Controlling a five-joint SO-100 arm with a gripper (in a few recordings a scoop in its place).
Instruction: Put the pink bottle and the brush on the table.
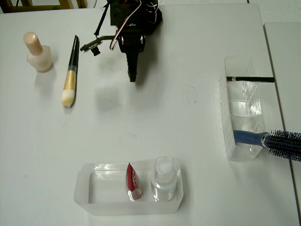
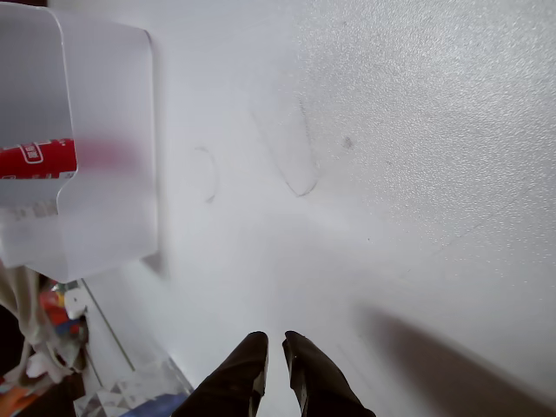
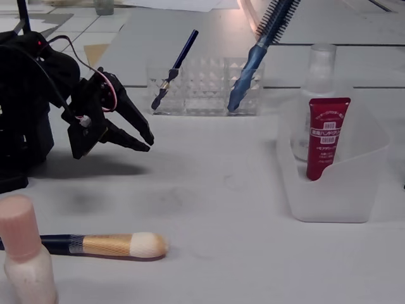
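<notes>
Pink bottle and brush both lie out on the table, so the task looks finished.

Largest first: the white table [image 1: 188,122] carries a frosted tray [image 1: 84,195] with a red tube [image 1: 133,181] and a clear bottle [image 1: 164,176]; a clear organiser [image 1: 242,113] holds the blue hairbrush [image 1: 282,143]. The gripper [image 3: 147,140] hovers empty, fingers slightly parted, well apart from the pink bottle [image 1: 37,52] standing upright and the brush [image 1: 71,73] lying just beside it. Next move, as I judge it: only retreat.

Pink bottle [image 1: 37,52] pale pink-beige — brush [image 1: 71,74] dark handle, gold ferrule, cream tip; table [image 1: 178,117] white; tube [image 1: 133,181] red.
</notes>
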